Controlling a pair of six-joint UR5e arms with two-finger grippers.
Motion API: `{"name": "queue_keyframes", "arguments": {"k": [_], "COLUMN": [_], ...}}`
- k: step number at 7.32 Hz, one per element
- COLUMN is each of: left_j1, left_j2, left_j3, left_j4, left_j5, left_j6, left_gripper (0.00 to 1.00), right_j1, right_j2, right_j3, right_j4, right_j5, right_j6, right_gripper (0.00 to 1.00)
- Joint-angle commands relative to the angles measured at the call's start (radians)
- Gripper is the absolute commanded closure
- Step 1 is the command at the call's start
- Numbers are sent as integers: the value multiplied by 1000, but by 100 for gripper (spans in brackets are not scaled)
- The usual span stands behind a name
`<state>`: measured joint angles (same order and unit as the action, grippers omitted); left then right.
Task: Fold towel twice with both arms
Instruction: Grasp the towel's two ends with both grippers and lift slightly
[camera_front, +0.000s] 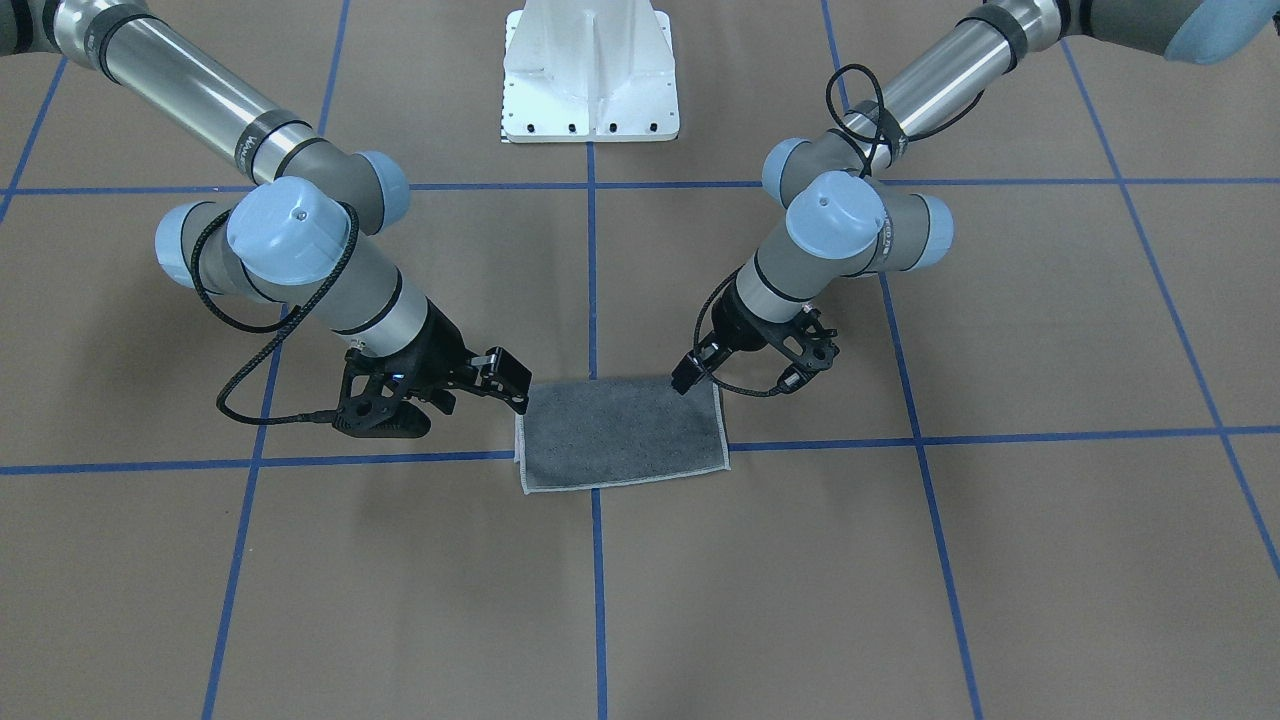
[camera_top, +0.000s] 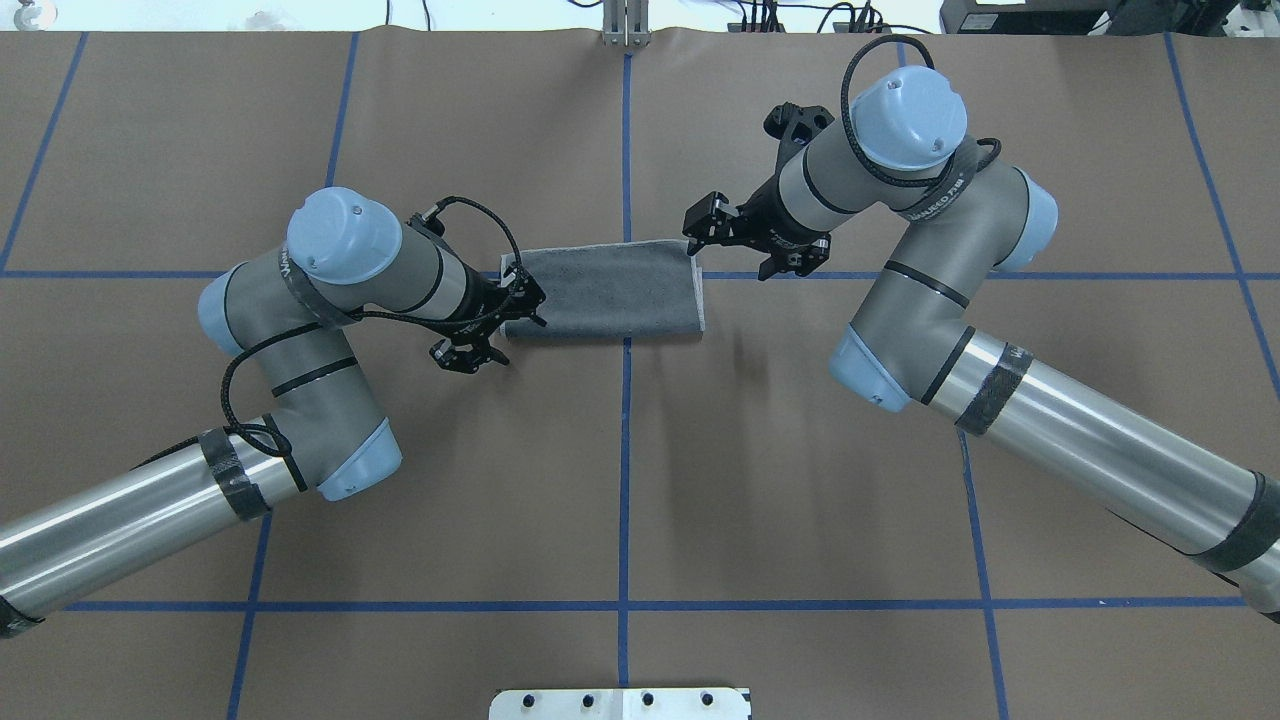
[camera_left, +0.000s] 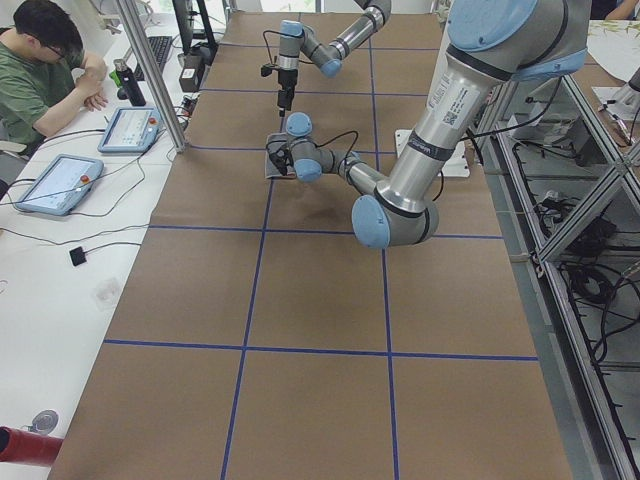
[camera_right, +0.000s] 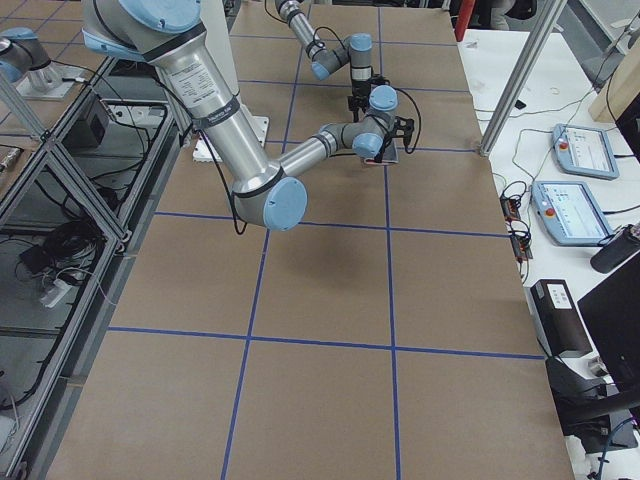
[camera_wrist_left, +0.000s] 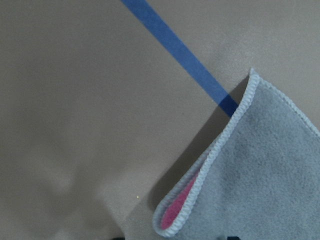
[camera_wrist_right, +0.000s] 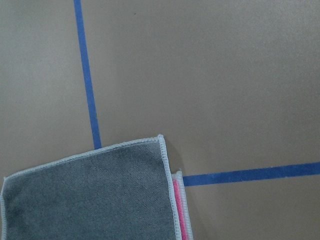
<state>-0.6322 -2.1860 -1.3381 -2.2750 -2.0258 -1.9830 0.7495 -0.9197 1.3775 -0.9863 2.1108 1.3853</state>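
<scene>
Overhead opposite front, sides distant, wrists close (both see towel (camera_wrist_right: 90, 195))

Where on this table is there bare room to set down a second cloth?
Bare: the table between the towel and the pedestal base; also beyond the towel toward the far edge. Crowded: the towel's two ends, where the left gripper and right gripper sit.

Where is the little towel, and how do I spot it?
Look at the big brown table crossed by blue tape lines. Where two lines cross near the middle lies a small folded terry towel, dark grey on top with pink peeking out at its edge.
</scene>
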Motion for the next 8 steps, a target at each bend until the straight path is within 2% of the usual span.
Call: {"name": "queue_keyframes", "arguments": {"k": [1,4,5,6,8], "left_j1": [-7,-33,-37,-44,-69], "left_j2": [-1,-1,-1,-1,-12], "left_j3": [2,5,8,11,13], "left_j4": [0,0,0,0,8], "left_j5": [1,1,1,1,-1], "left_j6": [4,7,7,7,7], "left_gripper": [48,77,97,100,100], "right_j1": [1,1,1,1,2], "right_j2": [-1,-1,-2,-5,-5], "right_j3": [0,0,0,0,2], "right_j4": [0,0,0,0,2], "right_j5": [0,0,0,0,0], "right_j6": [0,0,0,0,-2], "right_gripper": [1,1,1,1,1]}}
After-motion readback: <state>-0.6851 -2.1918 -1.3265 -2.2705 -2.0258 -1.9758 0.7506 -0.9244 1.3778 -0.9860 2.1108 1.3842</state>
